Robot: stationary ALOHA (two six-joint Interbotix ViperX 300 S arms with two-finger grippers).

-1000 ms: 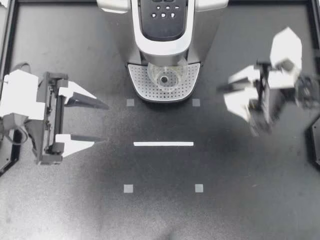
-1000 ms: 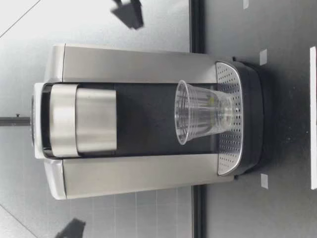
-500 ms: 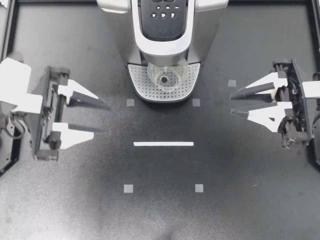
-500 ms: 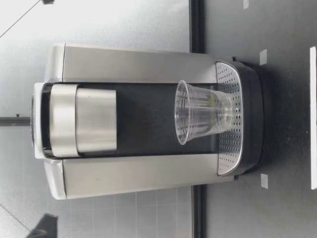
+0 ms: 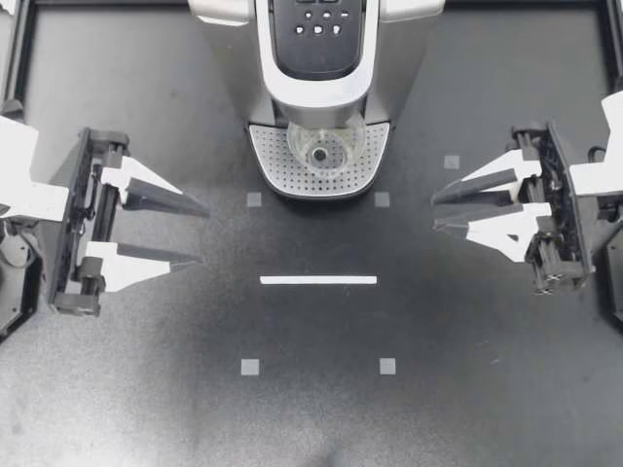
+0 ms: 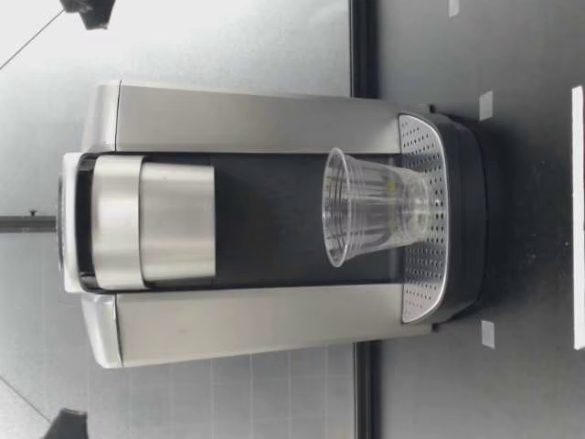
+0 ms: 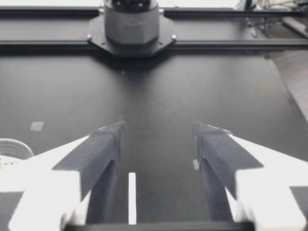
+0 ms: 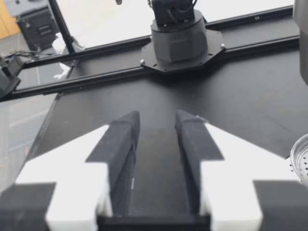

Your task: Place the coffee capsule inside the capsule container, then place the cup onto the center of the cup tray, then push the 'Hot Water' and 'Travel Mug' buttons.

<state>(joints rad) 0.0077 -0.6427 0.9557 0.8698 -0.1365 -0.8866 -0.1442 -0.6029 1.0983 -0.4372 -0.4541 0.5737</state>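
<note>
The clear plastic cup [image 5: 326, 146] sits on the perforated silver tray [image 5: 277, 165], between my left pincer [image 5: 202, 235] and right pincer [image 5: 435, 211], both apart and empty; pressing of the dark buttons [image 5: 318, 29] is unconfirmed.

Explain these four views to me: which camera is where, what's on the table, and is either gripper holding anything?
This is a table with two robot arms. The top view looks straight down: my left gripper and right gripper both sit open and hold nothing, either side of a coffee machine. A clear cup stands upright on its perforated cup tray. The low view looks across the table at the machine's front. Each wrist view looks along one gripper's own fingers. A white strip and small tape squares mark the black table.
</note>
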